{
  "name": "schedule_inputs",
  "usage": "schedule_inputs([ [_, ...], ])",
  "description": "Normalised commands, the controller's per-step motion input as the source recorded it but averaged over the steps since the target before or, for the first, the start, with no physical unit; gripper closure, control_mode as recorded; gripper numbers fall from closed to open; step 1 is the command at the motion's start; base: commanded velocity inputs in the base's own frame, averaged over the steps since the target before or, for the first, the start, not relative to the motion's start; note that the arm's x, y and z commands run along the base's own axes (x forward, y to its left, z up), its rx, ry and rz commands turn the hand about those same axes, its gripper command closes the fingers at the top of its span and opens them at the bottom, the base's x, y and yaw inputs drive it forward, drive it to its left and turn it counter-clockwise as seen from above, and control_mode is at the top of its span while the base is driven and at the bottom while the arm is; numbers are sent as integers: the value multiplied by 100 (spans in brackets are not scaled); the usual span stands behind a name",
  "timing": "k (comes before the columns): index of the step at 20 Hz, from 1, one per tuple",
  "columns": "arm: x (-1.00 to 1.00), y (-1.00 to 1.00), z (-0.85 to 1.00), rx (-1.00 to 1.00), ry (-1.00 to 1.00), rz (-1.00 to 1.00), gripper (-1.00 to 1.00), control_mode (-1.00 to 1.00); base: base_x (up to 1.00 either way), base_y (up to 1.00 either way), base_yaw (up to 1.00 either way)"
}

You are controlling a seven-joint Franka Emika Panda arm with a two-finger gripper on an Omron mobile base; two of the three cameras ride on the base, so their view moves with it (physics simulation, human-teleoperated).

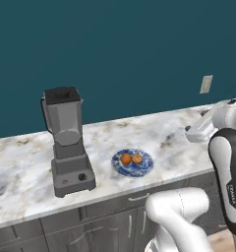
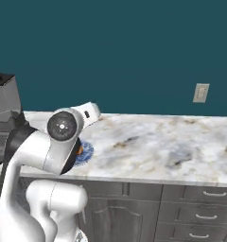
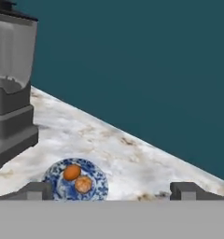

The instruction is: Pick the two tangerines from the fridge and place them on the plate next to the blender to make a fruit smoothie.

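Above the marble counter [image 1: 21, 177], to the right of the plate, my gripper [image 3: 113, 190] hangs with its jaws spread wide and nothing between them; in the hand view I see its two dark fingertips [image 3: 35, 190] standing far apart at the bottom of the picture, one at the left near the plate's rim and one well over to the right. Just beyond them sits the plate [image 3: 96, 179], round with a blue-and-white pattern, and both tangerines [image 3: 72, 172] lie on it, side by side and touching or nearly so, clear of my fingers. From the left base view I see the same plate [image 1: 144, 166] near the front edge of the counter with the two orange fruits on its middle, and my arm's wrist reaches in from the right, apart from the plate. Left of the plate, near it but not touching, stands the blender [image 1: 67, 142]: a boxy grey base with a dark knob, a tapered translucent jar and a black lid. Behind everything runs a dark teal wall [image 1: 120, 49] with a pale outlet plate [image 1: 206, 84] off to the right, and grey cabinet drawers [image 2: 200, 208] sit under the counter.
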Motion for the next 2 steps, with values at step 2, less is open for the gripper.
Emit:
schedule_inputs([
  [2,2,0,0,-2,2,0,-100,-100,0,0,0],
])
